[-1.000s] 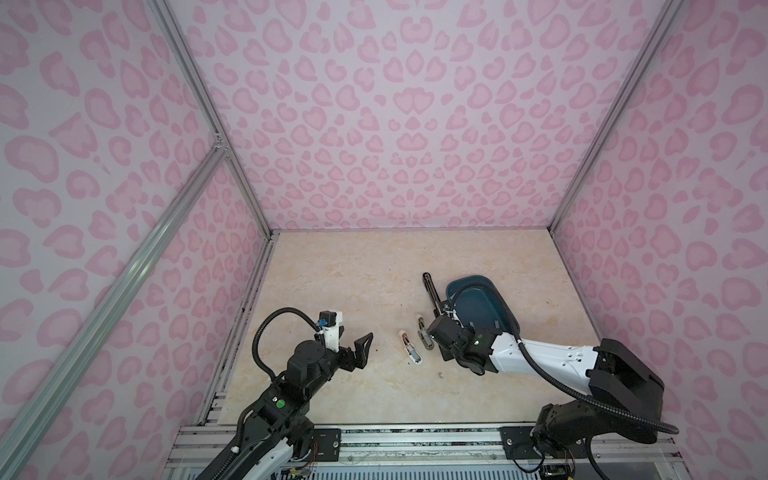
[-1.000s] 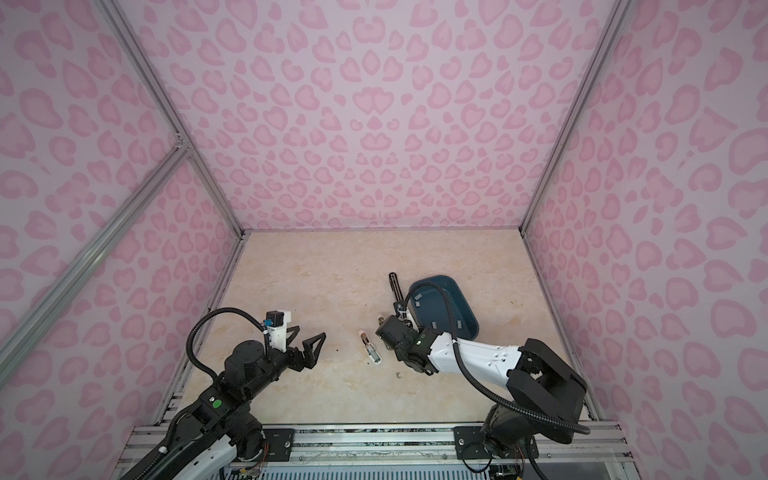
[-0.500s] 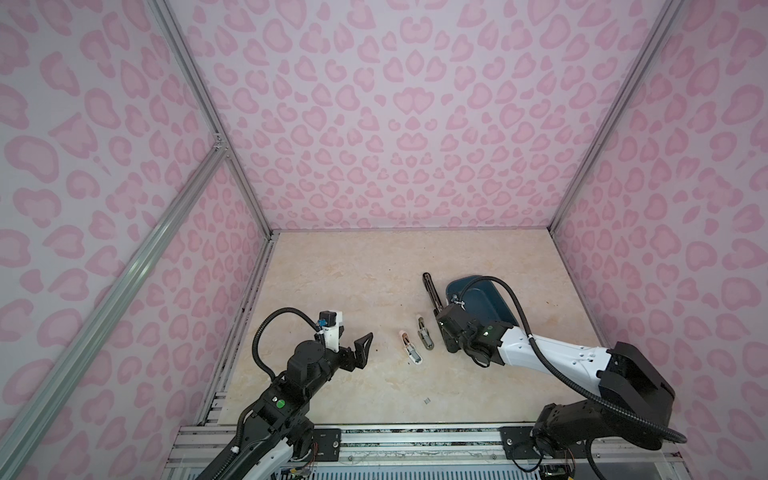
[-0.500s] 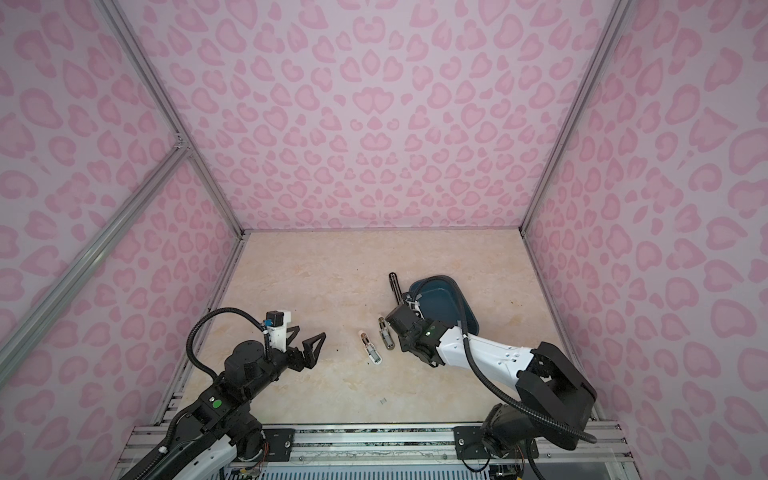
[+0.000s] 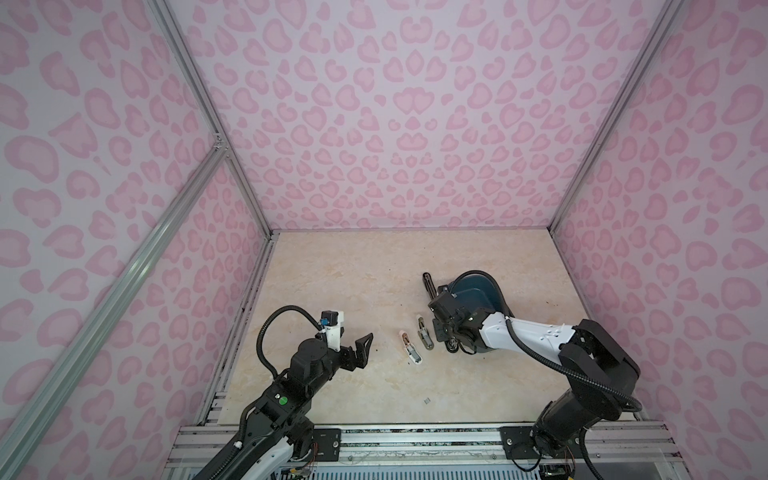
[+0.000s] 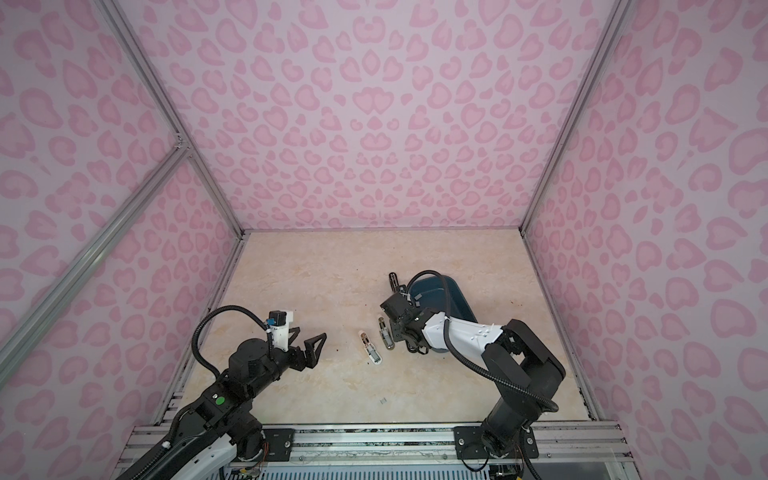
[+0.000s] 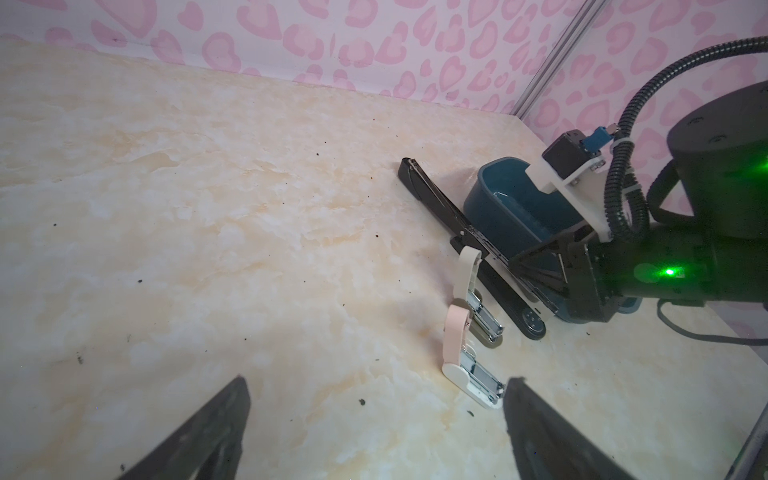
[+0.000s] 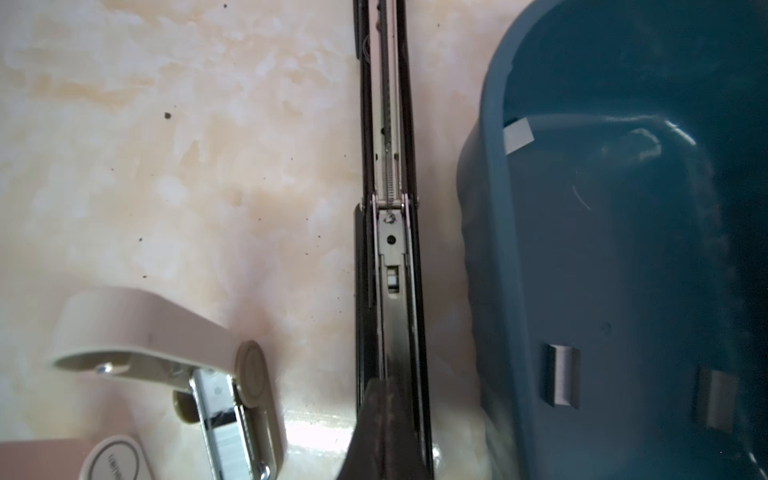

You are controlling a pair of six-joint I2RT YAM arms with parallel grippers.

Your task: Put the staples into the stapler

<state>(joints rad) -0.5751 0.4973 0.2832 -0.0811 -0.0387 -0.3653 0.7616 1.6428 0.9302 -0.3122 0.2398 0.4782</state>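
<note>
Staples [image 8: 561, 376] lying in the bin [image 8: 490, 208], right gripper [image 8: 386, 415], clamped on nothing visible, is probing the unfolded stapler [image 8: 392, 249]; left gripper [image 7: 376, 380] gaping empty

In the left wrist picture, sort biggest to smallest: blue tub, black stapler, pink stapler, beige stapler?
1. blue tub, partly hidden
2. black stapler
3. pink stapler and beige stapler: look alike; pink sits nearer, so unranked.

Both top views: mounted high over the near edge, pitched down, covering the whole worktop [image 5: 332, 270] [image 6: 311, 270]. Left wrist view: low, oblique, facing the teal bin [image 7: 494, 220]. Right wrist view: very close, straight down on the black stapler [image 8: 390, 249] beside that bin. Both wrist views share these two.
</note>
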